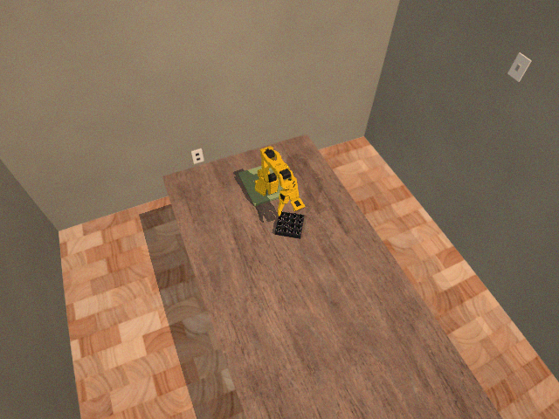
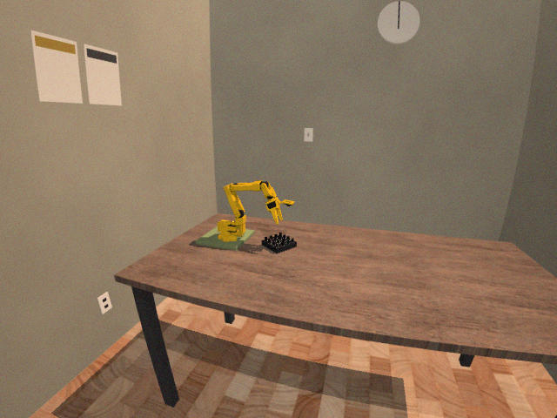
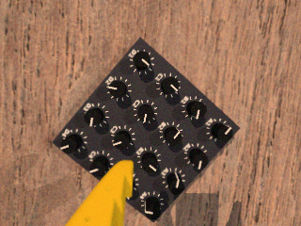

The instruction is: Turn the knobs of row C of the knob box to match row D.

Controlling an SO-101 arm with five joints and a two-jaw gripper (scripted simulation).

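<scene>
The black knob box [image 1: 289,224] [image 2: 278,244] [image 3: 160,150] lies on the table, turned cornerwise in the wrist view. Row D runs along its upper left edge there, with row C beside it. Knobs C1 [image 3: 170,87] and D1 [image 3: 142,61] both point lower right. C2 [image 3: 146,113] points down, D2 [image 3: 118,88] left. C3 [image 3: 122,139] points lower left, D3 [image 3: 95,116] nearly down. C4 [image 3: 100,166] and D4 [image 3: 72,142] both point lower left. My gripper [image 1: 289,210] [image 2: 285,212] is open and empty above the box. One jaw hides most of B4 in the wrist view.
Rows B and A fill the lower right half of the box in the wrist view, with knobs such as B3 [image 3: 150,161] and A4 [image 3: 152,206] standing close together. The arm stands on a green mat [image 1: 253,195] [image 2: 207,241] beside the box.
</scene>
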